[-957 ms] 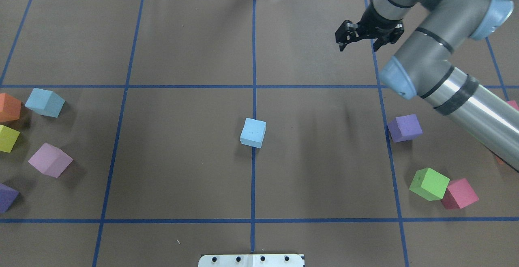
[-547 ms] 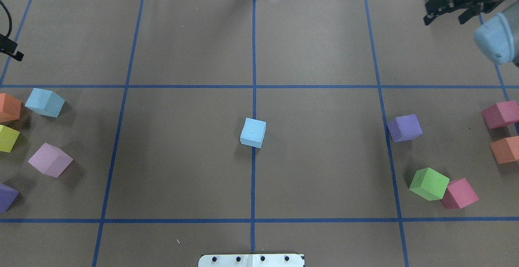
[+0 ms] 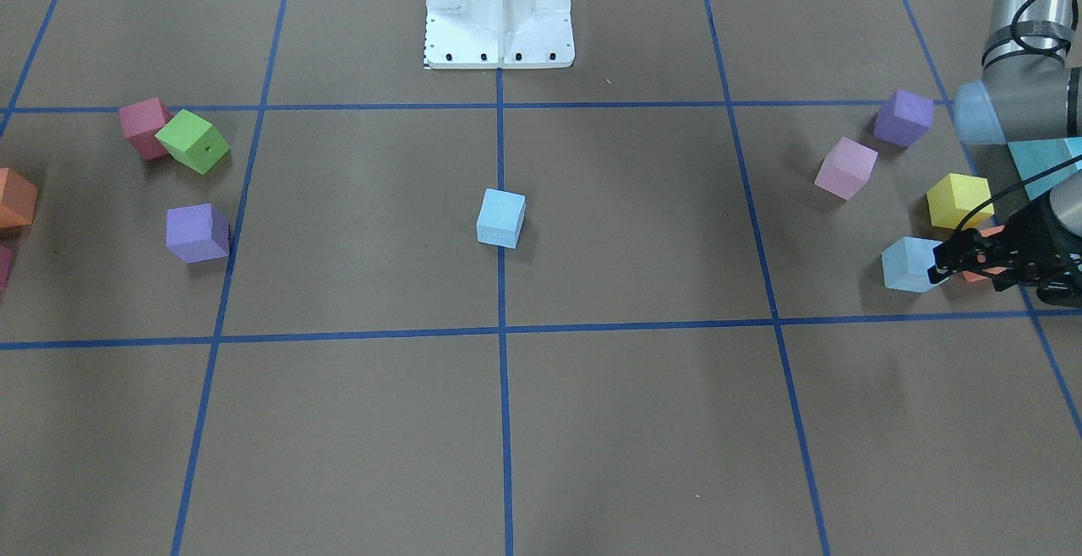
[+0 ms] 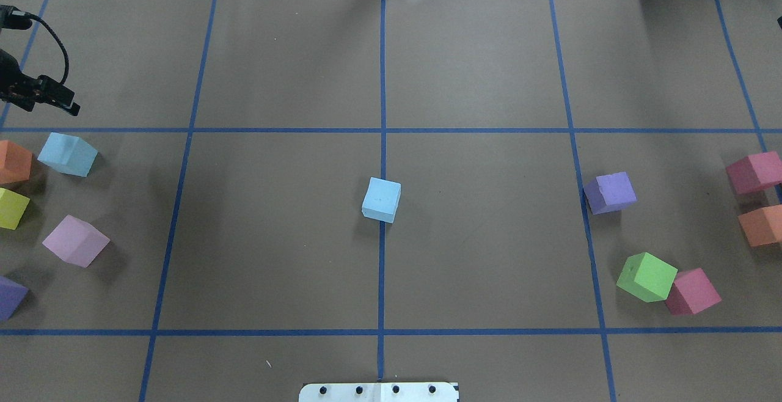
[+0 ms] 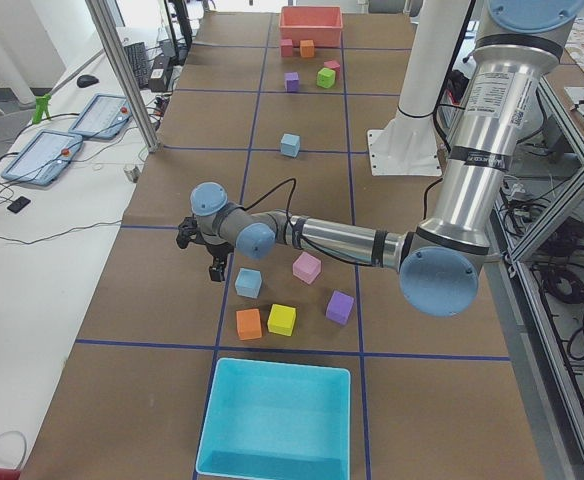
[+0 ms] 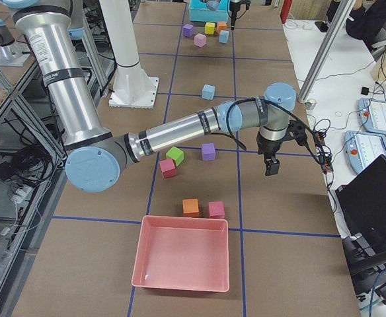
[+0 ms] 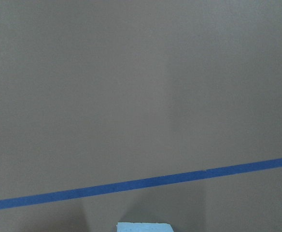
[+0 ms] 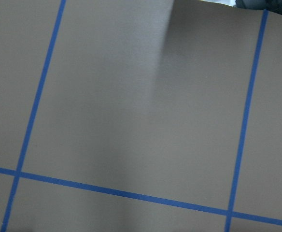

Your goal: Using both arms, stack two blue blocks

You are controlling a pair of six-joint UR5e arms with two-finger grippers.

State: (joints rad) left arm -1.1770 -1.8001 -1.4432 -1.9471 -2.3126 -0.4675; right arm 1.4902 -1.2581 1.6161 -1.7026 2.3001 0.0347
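One pale blue block (image 4: 381, 200) sits at the table's centre on the blue middle line; it also shows in the front view (image 3: 500, 218). The second blue block (image 4: 67, 154) lies on the left side among other cubes, and its top edge shows in the left wrist view (image 7: 145, 227). My left gripper (image 4: 49, 104) hovers just beyond this block, open and empty; in the front view (image 3: 970, 273) it is beside the block (image 3: 909, 264). My right gripper (image 6: 271, 165) shows only in the exterior right view, over bare table at the far right; it is open and empty.
Orange (image 4: 12, 160), yellow (image 4: 11, 208), pink (image 4: 76, 241) and purple (image 4: 9, 295) cubes crowd the left block. Purple (image 4: 610, 192), green (image 4: 646, 276), red (image 4: 692, 291) and orange (image 4: 760, 225) cubes lie at right. A turquoise bin (image 5: 272, 420) and a red bin (image 6: 180, 261) stand at the table's ends.
My right arm has swung out toward the far right of the table and left the overhead view. My left gripper has come in at the left edge, closer to the left blue block.
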